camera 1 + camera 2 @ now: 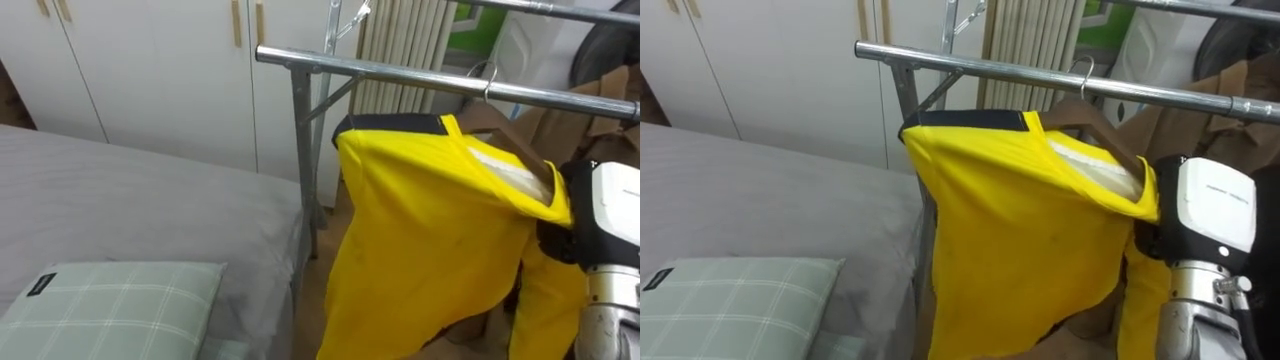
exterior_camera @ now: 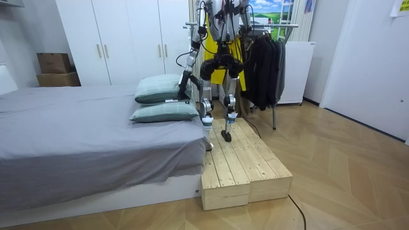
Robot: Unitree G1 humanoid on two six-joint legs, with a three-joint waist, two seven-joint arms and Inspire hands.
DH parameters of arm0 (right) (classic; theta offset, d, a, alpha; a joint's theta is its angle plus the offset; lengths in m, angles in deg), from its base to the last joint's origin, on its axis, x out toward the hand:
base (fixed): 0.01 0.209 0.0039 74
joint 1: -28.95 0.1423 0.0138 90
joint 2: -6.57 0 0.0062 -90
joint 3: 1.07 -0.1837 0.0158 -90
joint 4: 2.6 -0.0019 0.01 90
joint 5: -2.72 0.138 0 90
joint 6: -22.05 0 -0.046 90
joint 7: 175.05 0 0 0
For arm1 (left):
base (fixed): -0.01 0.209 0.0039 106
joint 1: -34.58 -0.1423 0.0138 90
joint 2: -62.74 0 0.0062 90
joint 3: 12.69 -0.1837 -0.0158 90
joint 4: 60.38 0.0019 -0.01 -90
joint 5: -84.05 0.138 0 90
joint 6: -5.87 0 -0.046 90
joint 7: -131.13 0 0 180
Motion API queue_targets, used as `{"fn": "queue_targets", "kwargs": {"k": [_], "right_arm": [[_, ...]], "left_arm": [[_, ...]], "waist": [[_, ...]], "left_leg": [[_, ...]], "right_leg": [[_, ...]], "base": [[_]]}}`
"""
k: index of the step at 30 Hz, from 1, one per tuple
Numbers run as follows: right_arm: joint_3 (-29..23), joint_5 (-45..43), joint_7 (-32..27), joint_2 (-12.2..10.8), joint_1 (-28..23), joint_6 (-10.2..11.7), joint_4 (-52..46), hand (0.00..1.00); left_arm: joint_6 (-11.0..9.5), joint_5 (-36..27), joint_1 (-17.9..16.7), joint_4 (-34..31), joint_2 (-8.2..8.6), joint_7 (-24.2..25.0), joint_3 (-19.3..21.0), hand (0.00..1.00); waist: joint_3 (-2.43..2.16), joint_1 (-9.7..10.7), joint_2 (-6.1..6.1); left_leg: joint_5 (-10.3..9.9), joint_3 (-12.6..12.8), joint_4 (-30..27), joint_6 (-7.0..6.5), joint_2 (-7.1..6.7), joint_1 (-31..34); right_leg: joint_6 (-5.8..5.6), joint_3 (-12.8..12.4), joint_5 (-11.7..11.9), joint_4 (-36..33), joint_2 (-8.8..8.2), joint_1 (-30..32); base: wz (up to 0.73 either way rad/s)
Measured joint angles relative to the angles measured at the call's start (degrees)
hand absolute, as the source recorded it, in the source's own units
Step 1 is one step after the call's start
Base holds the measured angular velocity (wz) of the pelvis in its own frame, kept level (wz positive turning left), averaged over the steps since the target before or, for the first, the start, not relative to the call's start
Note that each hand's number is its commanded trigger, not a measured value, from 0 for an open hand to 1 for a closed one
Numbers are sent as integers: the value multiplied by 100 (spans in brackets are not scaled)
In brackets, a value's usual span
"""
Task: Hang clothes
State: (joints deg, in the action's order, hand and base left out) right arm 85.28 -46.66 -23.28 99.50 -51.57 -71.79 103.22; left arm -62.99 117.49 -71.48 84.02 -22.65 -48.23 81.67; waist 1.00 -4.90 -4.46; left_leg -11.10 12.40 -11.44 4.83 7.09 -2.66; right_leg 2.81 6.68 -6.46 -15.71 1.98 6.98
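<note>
One yellow shirt (image 1: 420, 250) with a dark shoulder band hangs on a wooden hanger (image 1: 505, 135) hooked over the metal rail (image 1: 400, 72). Its long axis is vertical, hem down. The right hand (image 1: 558, 238) is at its shoulder, grasp not discernible. The left hand (image 2: 184, 86) hangs low.

We see a bright yellow shirt (image 1: 430, 230) with a dark navy band along its shoulder, on a brown hanger (image 1: 510, 135). The rail (image 1: 400, 72) is silver-grey. The bed (image 1: 130, 200) is plain grey, and its pillow (image 1: 120, 300) is pale green with a faint white check. The wardrobe (image 1: 160, 70) is white with light wooden handles (image 1: 237, 22). In the room view, the clothes (image 2: 263, 64) beside the shirt are black and the platform (image 2: 243, 166) is pale raw wood.
</note>
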Motion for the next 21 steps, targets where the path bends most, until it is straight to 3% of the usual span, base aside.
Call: {"fn": "queue_targets", "kwargs": {"k": [21], "right_arm": [[79, -242, 189, -3, 153, -117, 177, 100]], "left_arm": [[0, 3, -29, -129, -9, 0, 19, 0]], "waist": [[3, -26, -61]], "left_leg": [[4, -21, -37, 5, -5, 1]], "right_leg": [[0, -5, 0, -5, -1, 1]], "base": [[0]]}}
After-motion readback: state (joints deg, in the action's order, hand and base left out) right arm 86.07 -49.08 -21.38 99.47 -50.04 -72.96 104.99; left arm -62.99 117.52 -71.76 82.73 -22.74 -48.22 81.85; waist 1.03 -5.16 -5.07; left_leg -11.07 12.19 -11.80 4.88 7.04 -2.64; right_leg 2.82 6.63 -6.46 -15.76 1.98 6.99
